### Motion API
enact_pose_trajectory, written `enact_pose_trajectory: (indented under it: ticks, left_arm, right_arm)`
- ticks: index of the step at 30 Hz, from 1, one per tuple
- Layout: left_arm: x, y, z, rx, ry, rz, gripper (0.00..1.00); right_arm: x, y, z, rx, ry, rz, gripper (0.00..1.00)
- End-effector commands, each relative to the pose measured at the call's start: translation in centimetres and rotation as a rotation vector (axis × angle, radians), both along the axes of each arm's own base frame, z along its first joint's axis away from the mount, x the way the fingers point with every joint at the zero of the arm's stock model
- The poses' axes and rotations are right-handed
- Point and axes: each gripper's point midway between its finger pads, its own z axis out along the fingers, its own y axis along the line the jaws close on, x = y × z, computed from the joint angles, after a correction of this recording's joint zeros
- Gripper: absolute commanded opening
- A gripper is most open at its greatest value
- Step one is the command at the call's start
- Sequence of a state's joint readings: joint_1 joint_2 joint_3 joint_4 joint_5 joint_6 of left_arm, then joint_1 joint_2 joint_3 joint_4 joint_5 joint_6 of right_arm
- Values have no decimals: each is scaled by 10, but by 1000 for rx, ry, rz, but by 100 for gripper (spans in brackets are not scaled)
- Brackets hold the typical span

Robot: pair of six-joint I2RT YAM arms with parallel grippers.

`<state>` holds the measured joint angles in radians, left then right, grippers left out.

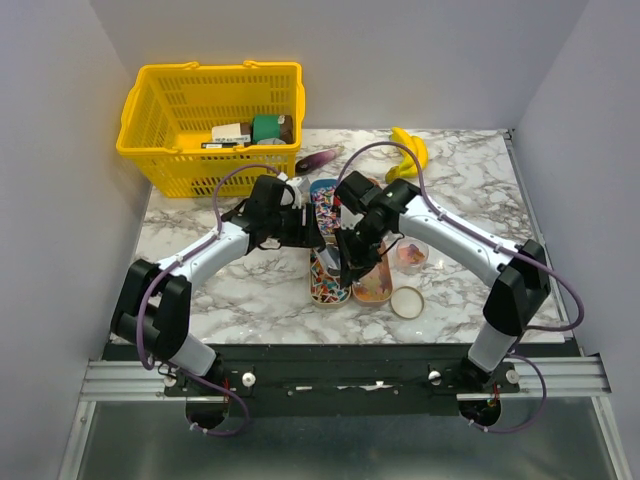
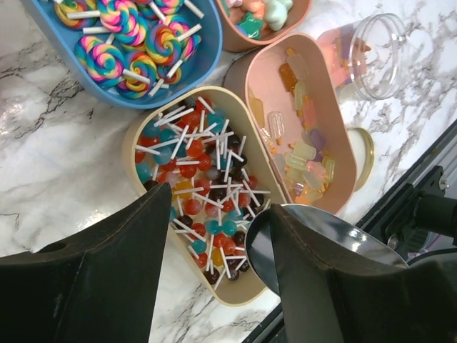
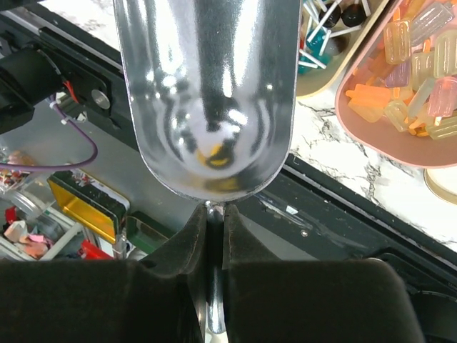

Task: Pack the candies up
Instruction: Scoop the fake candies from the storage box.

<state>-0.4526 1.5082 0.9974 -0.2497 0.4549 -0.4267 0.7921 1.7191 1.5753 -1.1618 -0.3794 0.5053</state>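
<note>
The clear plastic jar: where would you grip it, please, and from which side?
Take the clear plastic jar by its rim, from above, one jaw inside: it seems upright, mouth open, with the pink oval tray close beside it.

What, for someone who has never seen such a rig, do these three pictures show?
Two robot arms are packing sweets. The wide picture is from a camera above and behind them: left arm, right arm, a yellow basket and a banana on the marble table. The other two are from wrist cameras. The left gripper is open over a cream tray of ball lollipops, beside a blue tray of swirl lollipops, a pink tray of gummies, a clear jar and a gold lid. The right gripper is shut on the handle of a metal scoop.
</note>
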Motion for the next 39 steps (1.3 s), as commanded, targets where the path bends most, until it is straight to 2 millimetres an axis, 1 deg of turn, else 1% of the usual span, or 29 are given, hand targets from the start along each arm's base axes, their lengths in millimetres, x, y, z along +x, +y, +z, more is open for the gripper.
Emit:
enact_pose_trajectory:
  ticks: [1,2,4,6,10,14,18,19,25,28,29,30,33,34,36,37,39]
  left_arm:
    - [2,14,-15,101,14,45,71]
    - [10,17,-11,124,-9,75,73]
    - [14,24,-11,158,-14,109,74]
    - [17,29,-11,175,-17,130,75]
    - [11,32,-21,184,12,132,74]
    - [5,30,-31,184,57,122,69]
    - [4,25,-36,173,87,106,65]
    - [3,25,-40,175,100,103,65]
    - [-4,19,-54,162,166,73,61]
    - [-6,15,-58,150,187,61,57]
    - [-5,14,-59,150,191,60,56]
    - [-7,14,-61,150,202,53,55]
    - [-9,14,-66,164,221,43,48]
    - [-9,14,-69,170,227,39,44]
    - [-10,14,-70,172,232,37,41]
    - [-10,14,-72,173,238,35,37]
    - [-11,14,-73,174,242,31,33]
  right_arm:
    - [-5,1,-16,-18,69,7,1]
    - [-11,-2,-21,-38,109,12,1]
    - [-15,-7,-26,-57,146,21,1]
    - [-22,-8,-32,-59,211,27,1]
    - [-26,-2,-37,-45,293,14,1]
    - [-31,5,-39,-14,381,4,1]
    - [-41,5,-43,-10,463,-13,1]
    - [-44,3,-46,-17,489,-16,1]
    - [-36,-2,-52,-21,564,-91,1]
    - [-25,-3,-57,-45,556,-120,1]
    - [-18,-3,-57,-49,540,-130,1]
    - [-14,-2,-61,-57,547,-146,1]
    - [-1,-2,-69,-74,529,-179,1]
    - [2,-1,-70,-76,517,-180,1]
    - [8,0,-76,-84,493,-185,1]
    - [10,1,-81,-89,492,-187,1]
    - [14,1,-89,-91,470,-186,1]
